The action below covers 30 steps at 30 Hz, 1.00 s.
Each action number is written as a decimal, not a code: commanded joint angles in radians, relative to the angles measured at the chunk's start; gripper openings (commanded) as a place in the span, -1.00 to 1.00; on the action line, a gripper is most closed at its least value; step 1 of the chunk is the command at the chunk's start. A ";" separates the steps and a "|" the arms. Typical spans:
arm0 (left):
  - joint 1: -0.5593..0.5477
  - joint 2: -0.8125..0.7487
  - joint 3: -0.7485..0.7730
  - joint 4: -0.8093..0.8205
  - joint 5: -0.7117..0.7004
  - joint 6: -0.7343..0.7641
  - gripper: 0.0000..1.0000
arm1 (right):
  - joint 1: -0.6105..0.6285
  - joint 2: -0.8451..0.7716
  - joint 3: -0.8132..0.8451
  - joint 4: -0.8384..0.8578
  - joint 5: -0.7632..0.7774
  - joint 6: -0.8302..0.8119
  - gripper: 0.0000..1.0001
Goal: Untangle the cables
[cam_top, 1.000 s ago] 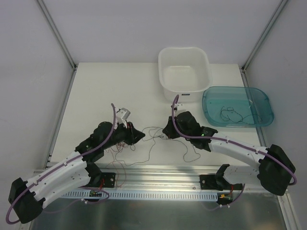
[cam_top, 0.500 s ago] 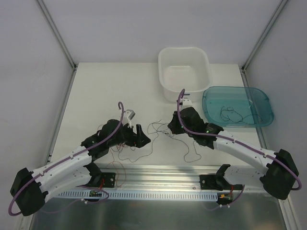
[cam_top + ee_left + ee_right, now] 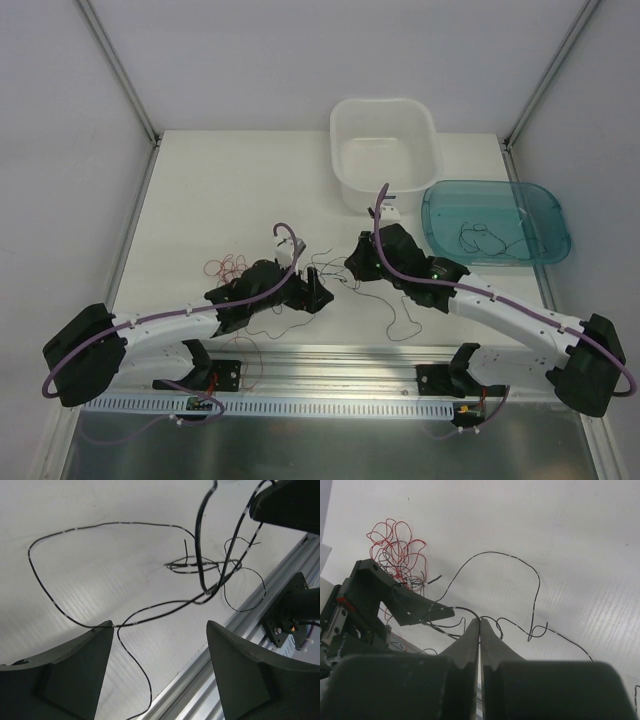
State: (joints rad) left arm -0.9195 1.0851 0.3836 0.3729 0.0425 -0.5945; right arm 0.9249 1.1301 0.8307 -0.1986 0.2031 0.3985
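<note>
Top view first: the left gripper (image 3: 318, 292) and right gripper (image 3: 350, 268) are nose to nose at the middle of the white table (image 3: 230, 190), with the hair-thin black cables (image 3: 325, 266) strung between them. A curly bunch of thin red cables (image 3: 222, 266) sits just behind the left arm. My guess is that's the part not sorted yet. The white plastic tub (image 3: 432, 140) looks empty, and the see-through teal tray (image 3: 495, 185) beside it already holds a few dark strands, so that's probably the drop-off spot.

Left wrist cam: the left gripper (image 3: 159, 630) has its jaws spread wide with nothing pinched. One black strand (image 3: 125, 524) loops over the table and passes under the gap. Other strands climb steeply to the right gripper up in the corner, so they're lifted off the surface. Looks like it's lined up to grab the low strand while the other end is kept up.

Right wrist cam: the right gripper (image 3: 480, 622) is clamped tight, fingers pressed together. Black cables run right at its tip, and going by those taut strands in the left cam I'd say it's pinching one as the anchor. The red tangle (image 3: 395, 550) lies beyond the left gripper, apart from this pinch.
</note>
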 commanded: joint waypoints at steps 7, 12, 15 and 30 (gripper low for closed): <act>-0.041 0.070 -0.011 0.277 -0.237 -0.002 0.27 | 0.026 -0.047 0.045 0.048 -0.010 0.065 -0.99; -0.044 0.064 -0.022 0.302 -0.190 -0.008 -0.22 | 0.028 -0.056 0.028 0.039 0.004 0.051 -0.99; -0.044 -0.003 -0.034 0.293 -0.165 -0.004 -0.90 | 0.026 -0.058 0.016 0.016 0.031 0.028 -0.99; -0.032 -0.269 0.187 -0.389 -0.130 -0.093 -1.00 | -0.040 -0.039 -0.024 -0.070 0.032 -0.180 -0.11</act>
State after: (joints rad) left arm -0.9543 0.8013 0.4831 0.1658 -0.1207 -0.6445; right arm 0.9024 1.0935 0.7963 -0.2447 0.2340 0.3214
